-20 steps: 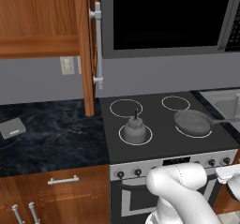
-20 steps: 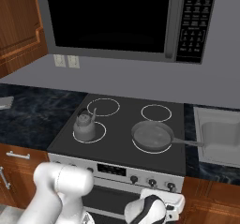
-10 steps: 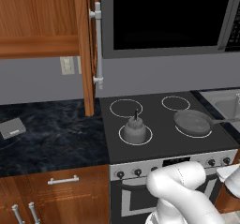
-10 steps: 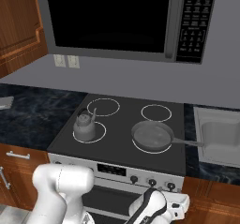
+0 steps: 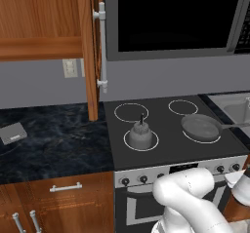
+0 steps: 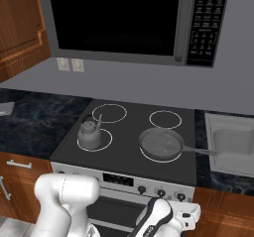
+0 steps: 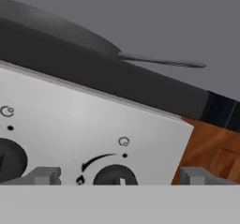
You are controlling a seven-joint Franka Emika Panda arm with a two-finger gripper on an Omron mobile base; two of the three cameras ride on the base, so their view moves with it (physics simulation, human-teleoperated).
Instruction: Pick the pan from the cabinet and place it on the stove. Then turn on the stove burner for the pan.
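1. I see the pan (image 5: 200,127) sitting flat on the stove (image 5: 171,144), on the front-right stove burner (image 6: 159,146); its long thin handle (image 6: 198,151) runs off to the right, towards the sink (image 6: 232,143); in the hand view the pan (image 7: 61,28) shows side-on above the stove's black edge, handle (image 7: 161,61) reaching right.
2. My gripper (image 7: 119,176) is low in front of the stove's silver front panel (image 7: 93,129); both finger tips (image 7: 44,175) stand far apart, one to either side of a black knob (image 7: 113,175); the jaws are at full spread with nothing between them but that knob, and I cannot tell whether either tip touches it.
3. A second knob (image 7: 10,160) is cut off at the left edge of the hand view; small printed ring marks sit above each knob.
4. From the right base view the hand (image 6: 186,216) is below the panel's right end, near the rightmost knobs (image 6: 171,195).
5. A small grey kettle (image 5: 140,133) stands on the front-left ring; the two back rings are bare.
6. The cabinet (image 5: 49,27) hangs upper left with its door (image 5: 93,51) swung open, edge-on to me, silver bar handle (image 5: 102,47) facing the microwave (image 5: 171,20).
7. On the dark marbled countertop (image 5: 53,139) left of the stove lies a small flat grey object (image 5: 12,132); I cannot tell what it is.
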